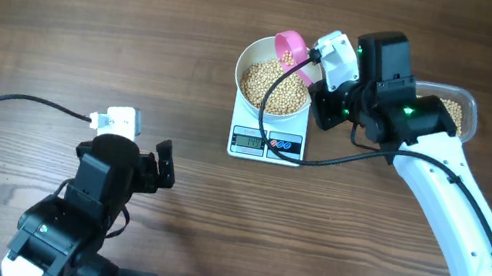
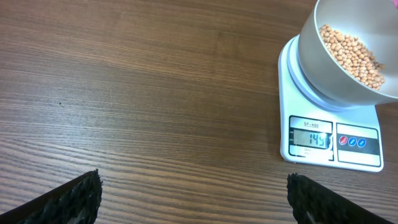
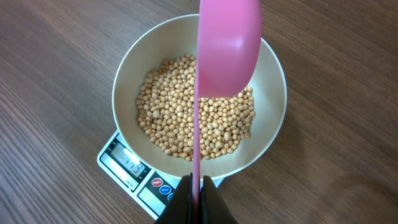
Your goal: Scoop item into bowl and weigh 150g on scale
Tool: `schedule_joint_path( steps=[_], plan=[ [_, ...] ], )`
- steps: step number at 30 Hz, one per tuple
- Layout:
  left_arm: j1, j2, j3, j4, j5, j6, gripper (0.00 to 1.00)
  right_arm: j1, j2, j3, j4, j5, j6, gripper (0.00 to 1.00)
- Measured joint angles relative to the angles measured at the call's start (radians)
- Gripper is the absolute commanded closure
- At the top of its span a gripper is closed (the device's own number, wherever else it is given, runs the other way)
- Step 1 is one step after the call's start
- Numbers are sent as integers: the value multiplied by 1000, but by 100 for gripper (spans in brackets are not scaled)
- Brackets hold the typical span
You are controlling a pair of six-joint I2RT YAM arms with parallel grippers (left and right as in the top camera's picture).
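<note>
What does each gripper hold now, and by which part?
Right gripper holds the pink scoop by its handle end; left gripper holds nothing.

Light: you have bright, even, soft light over the desk (image 1: 96, 10).
Shadows: faint; a soft one under the bowl (image 2: 336, 74) on the scale (image 2: 333, 124).
Glare: mild sheen on the scoop (image 3: 230, 50).
Focus: your right-wrist view blurs the scale's digits.

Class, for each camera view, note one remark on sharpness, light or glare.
Overhead: even light, scale digits too small to read. Left wrist: display sharp, table grain crisp. Right wrist: beans crisp, pink scoop looms large near the lens.
</note>
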Motion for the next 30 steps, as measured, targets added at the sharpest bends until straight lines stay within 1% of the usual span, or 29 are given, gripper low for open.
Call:
schedule_joint_path(
  steps=[7, 14, 30],
  plan=[
    [0, 0, 0, 0, 0, 0, 0, 0, 0, 0, 0, 0, -1, 96],
    [0, 0, 0, 0, 0, 0, 0, 0, 0, 0, 0, 10, -79, 96],
    [0, 0, 0, 0, 0, 0, 0, 0, 2, 0, -19, 16, -85, 96]
  ],
)
